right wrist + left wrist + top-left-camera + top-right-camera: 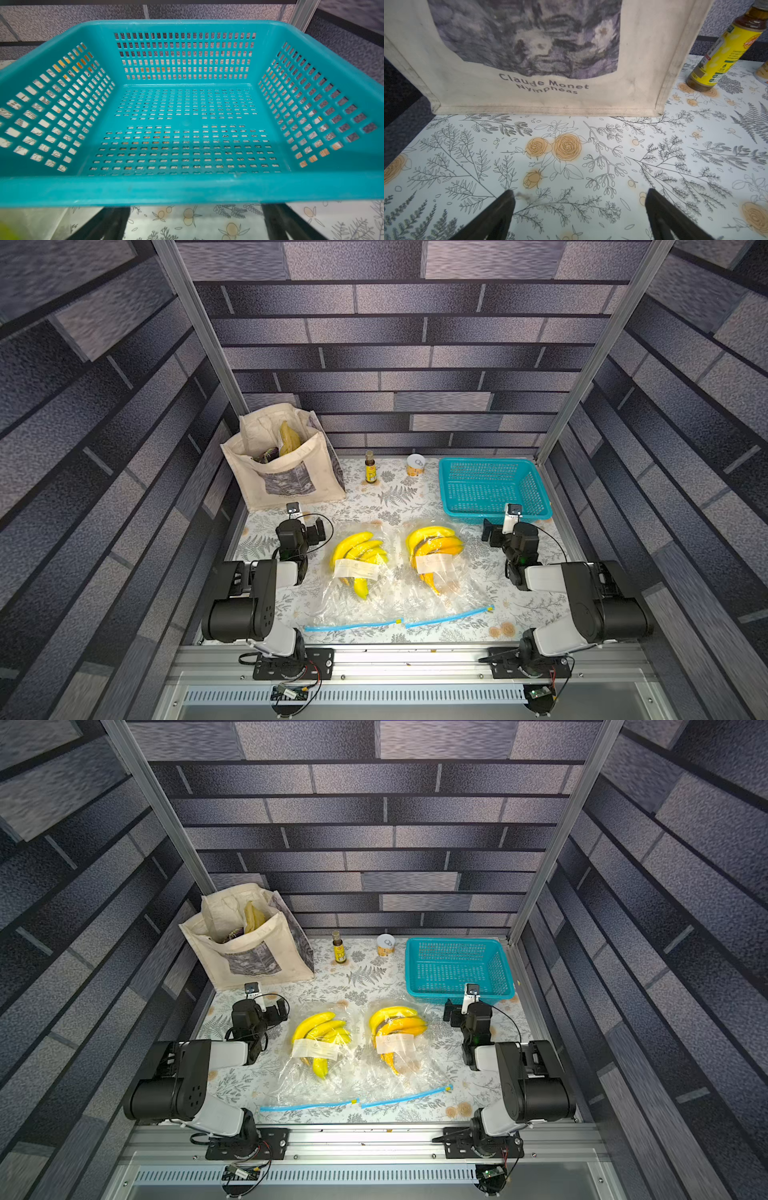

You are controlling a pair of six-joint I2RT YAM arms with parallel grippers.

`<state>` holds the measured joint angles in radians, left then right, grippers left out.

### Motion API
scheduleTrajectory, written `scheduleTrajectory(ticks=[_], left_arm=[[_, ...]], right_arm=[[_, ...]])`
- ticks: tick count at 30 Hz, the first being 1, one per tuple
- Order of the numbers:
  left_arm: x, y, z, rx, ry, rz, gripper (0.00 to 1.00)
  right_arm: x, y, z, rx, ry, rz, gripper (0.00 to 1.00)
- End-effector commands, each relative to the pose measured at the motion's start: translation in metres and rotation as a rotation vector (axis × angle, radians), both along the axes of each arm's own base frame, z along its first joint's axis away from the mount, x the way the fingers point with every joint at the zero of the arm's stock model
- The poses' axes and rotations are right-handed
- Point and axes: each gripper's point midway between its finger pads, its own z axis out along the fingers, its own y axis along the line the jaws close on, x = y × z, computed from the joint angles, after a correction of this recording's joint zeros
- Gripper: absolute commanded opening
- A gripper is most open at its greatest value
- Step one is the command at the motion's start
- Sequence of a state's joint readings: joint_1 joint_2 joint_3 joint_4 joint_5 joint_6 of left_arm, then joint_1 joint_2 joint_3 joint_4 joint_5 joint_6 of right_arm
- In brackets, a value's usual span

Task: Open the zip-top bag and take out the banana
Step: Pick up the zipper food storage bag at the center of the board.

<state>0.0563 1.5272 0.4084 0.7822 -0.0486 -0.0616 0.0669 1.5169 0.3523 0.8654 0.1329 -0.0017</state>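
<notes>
Two clear zip-top bags lie side by side mid-table in both top views, each holding a yellow banana bunch. The left-hand bag holds one banana bunch; the right-hand bag holds another. Their blue zippers run along the near edge and look closed. My left gripper is open to the left of the bags, over bare tablecloth. My right gripper is open to the right of them, just before the basket. Neither touches a bag.
A canvas tote bag stands at the back left, close in front of my left gripper. A small bottle and a can stand at the back. An empty teal basket sits back right.
</notes>
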Motion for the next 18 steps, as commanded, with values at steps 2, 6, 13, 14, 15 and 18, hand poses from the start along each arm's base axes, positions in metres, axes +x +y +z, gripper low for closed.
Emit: scheduleTrajectory(ticks=[2,6,13,14,15,18], left_arm=[[0.0075,0.0035,0.0065,0.007,-0.022,0.005,1.0],[0.0074,0.0037,0.0063,0.007,-0.022,0.005,1.0],[0.0075,0.0037,0.0058,-0.001,-0.019,0.001,1.0],[0.0075,0.0039,0.0058,-0.003,-0.019,0.002,1.0],[0.0077,0.004,0.0061,-0.004,-0.02,0.001,1.0],[0.0075,0.0042,0.0061,-0.003,-0.02,0.002,1.0]], right_arm=[[0.0064,-0.002,0.0076,-0.008,-0.029,-0.005,1.0],[0.0063,-0.0019,0.0073,-0.008,-0.027,-0.005,1.0],[0.0063,-0.002,0.0072,-0.007,-0.026,-0.004,1.0],[0.0063,-0.0018,0.0069,-0.008,-0.025,-0.004,1.0],[0.0065,-0.0023,0.0075,-0.008,-0.027,-0.006,1.0],[0.0062,-0.0018,0.0063,-0.008,-0.023,-0.004,1.0]])
